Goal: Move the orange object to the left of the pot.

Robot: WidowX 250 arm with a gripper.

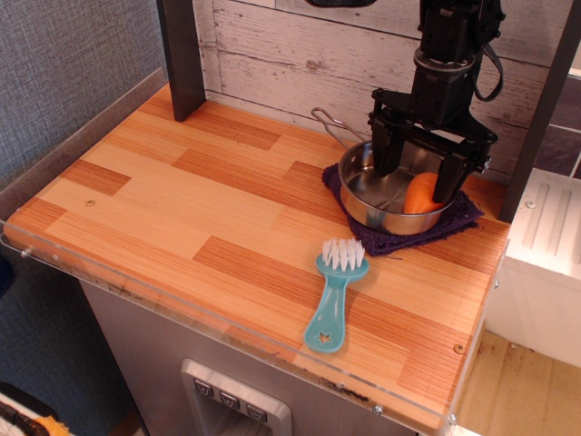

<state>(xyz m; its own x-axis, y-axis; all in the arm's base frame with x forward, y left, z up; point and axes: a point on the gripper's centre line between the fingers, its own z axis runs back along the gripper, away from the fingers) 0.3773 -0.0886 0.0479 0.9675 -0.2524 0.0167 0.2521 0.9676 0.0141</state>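
The orange object (420, 193) lies inside the shiny steel pot (381, 202) at the pot's right side, partly hidden by a finger. The pot stands on a dark purple cloth (392, 239) at the back right of the wooden table; its thin wire handle (329, 121) points to the back left. My black gripper (416, 174) is open and hangs over the pot. Its left finger (385, 151) reaches into the pot's middle and its right finger (449, 178) is at the orange object's right edge. The jaws straddle the orange object without closing on it.
A teal brush with white bristles (333, 294) lies in front of the pot. A dark post (184, 56) stands at the back left. A white plank wall (290, 45) runs behind. The table has a clear plastic rim (227, 329) at the front edge.
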